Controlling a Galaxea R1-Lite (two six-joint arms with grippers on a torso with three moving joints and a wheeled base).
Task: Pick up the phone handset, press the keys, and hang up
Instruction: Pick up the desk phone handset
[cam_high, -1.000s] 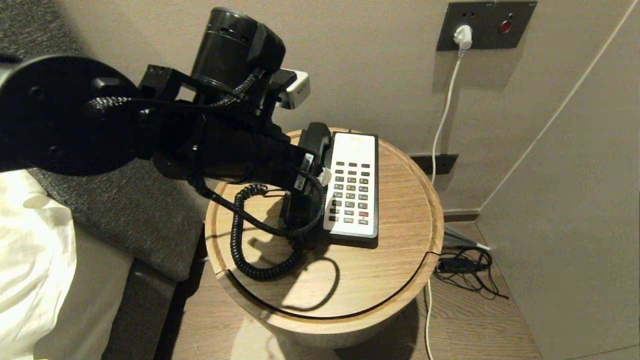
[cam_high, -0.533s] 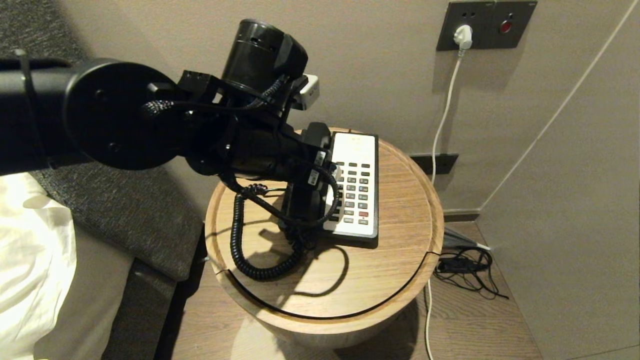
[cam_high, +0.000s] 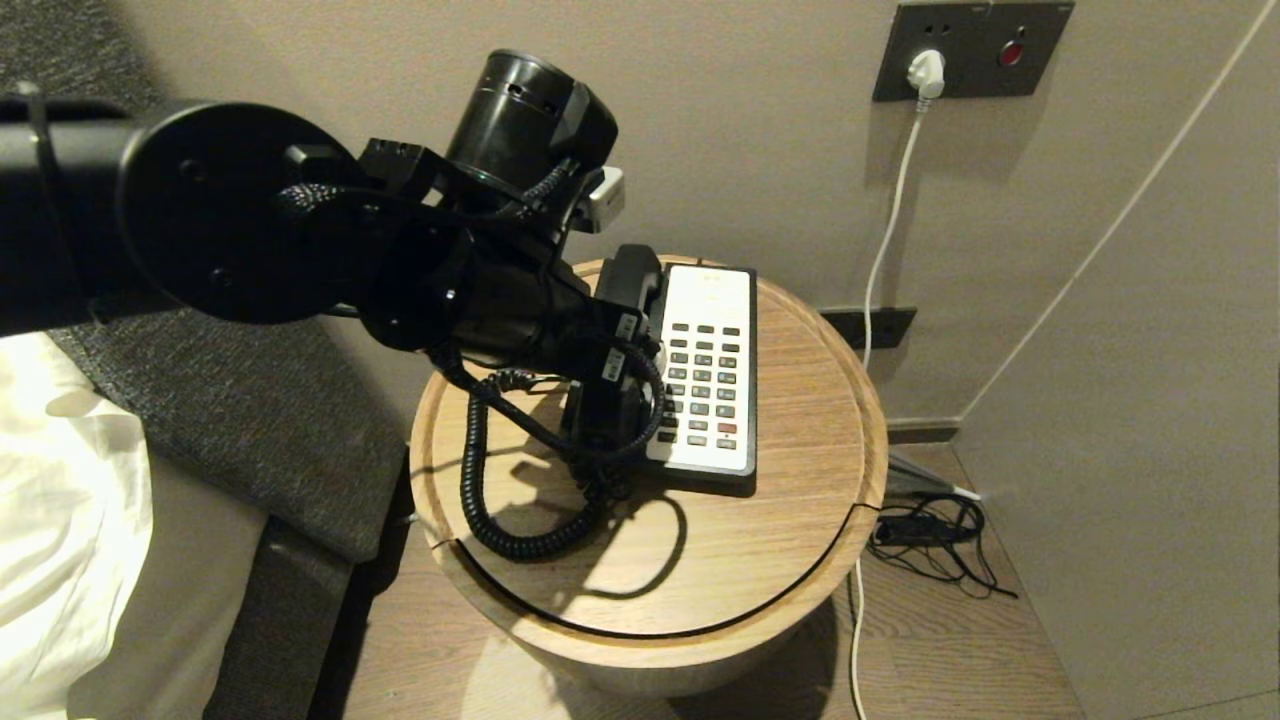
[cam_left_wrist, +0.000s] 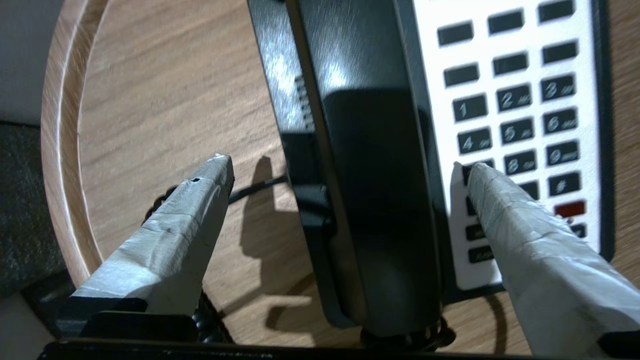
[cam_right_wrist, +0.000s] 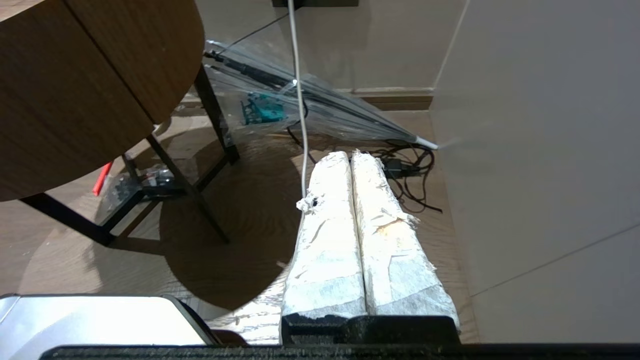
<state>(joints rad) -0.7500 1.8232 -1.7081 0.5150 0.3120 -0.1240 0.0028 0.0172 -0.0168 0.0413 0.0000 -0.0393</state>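
Observation:
The phone handset (cam_left_wrist: 370, 175), glossy black, lies in its cradle along the left side of the black-and-white phone base (cam_high: 745, 475) on a round wooden table (cam_high: 800, 560). Its top end (cam_high: 630, 275) shows past my left arm in the head view. The coiled cord (cam_high: 490, 500) loops over the tabletop. The keys (cam_high: 705, 385) form a dark grid in the white faceplate, one of them red. My left gripper (cam_left_wrist: 345, 167) is open and astride the handset's lower half, one fingertip (cam_left_wrist: 210, 180) over bare wood, the other over the keys, both apart from the handset. My right gripper (cam_right_wrist: 350, 155) is shut, low beside the table.
A wall plate with a red button (cam_high: 1012, 50) holds a white plug (cam_high: 925, 70) whose cable runs down past tangled wires (cam_high: 930, 540) on the floor. A grey cushion (cam_high: 250, 430) and white bedding (cam_high: 60, 520) lie left of the table. A folded clear umbrella (cam_right_wrist: 320, 105) lies on the floor.
My left arm has stayed over the handset. The handset, cord and phone base have stayed where they were.

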